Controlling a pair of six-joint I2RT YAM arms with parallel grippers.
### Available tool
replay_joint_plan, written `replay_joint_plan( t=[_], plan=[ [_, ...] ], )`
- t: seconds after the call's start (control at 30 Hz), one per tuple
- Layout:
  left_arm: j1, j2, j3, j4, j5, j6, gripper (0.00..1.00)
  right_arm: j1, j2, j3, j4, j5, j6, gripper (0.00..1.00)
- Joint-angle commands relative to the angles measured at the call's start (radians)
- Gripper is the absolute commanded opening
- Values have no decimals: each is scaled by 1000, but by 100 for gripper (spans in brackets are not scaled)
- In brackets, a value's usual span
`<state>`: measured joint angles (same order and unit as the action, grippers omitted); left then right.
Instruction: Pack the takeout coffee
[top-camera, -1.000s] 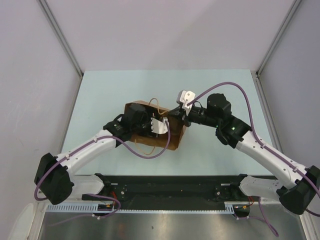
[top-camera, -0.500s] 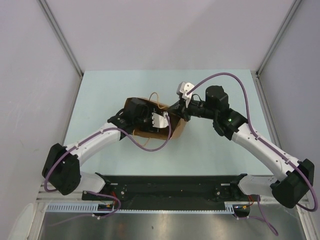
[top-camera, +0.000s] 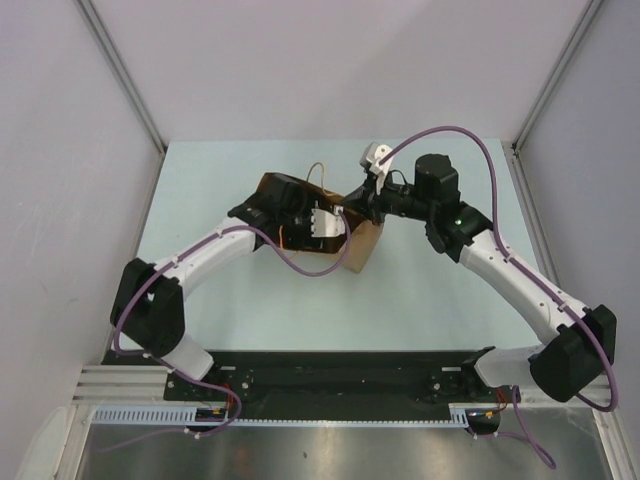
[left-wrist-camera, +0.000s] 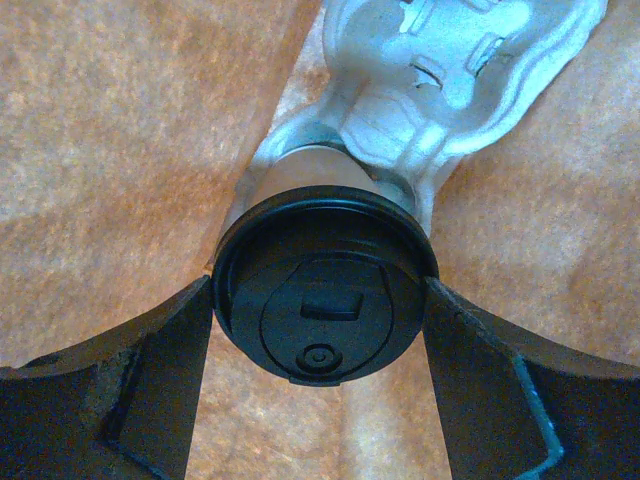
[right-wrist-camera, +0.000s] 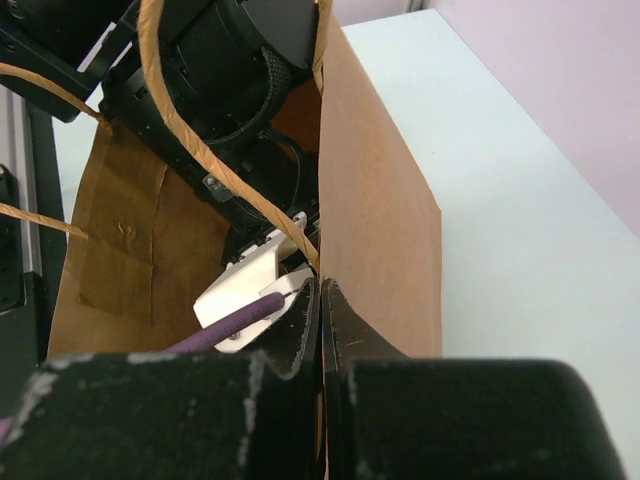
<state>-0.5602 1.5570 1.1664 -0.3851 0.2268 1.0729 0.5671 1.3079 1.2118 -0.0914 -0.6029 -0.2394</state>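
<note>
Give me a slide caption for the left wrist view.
Left end effector gripping the black-lidded takeout coffee inside the brown paper bag, pale moulded carrier behind.

Pale-green table (top-camera: 420, 300), plain lilac walls (top-camera: 320, 60)

Brown paper bag (top-camera: 363, 248), mouth open, mid-table (top-camera: 250, 300); tabletop pale green. Twisted paper handles (right-wrist-camera: 200, 150) loop over the mouth. Pale moulded carrier (left-wrist-camera: 440, 70) inside, against the bag's wall.

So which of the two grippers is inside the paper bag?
The left gripper: it is down inside the paper bag, its fingers against both sides of the takeout coffee. The right gripper only pinches the bag's rim.
</note>
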Motion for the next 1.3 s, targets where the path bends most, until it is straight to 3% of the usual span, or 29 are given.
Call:
replay_joint_plan(
  t=[0.0,0.53,1.27],
  plan=[
    [26,86,110,-165,51,13,0,-33,36,51,24,-84,83,0],
    [63,403,464,-492,45,22,0,-150,172,117,-24,43,227,0],
    [92,584,544,-518,69,45,2,-171,271,239,-168,98,241,0]
  ],
)
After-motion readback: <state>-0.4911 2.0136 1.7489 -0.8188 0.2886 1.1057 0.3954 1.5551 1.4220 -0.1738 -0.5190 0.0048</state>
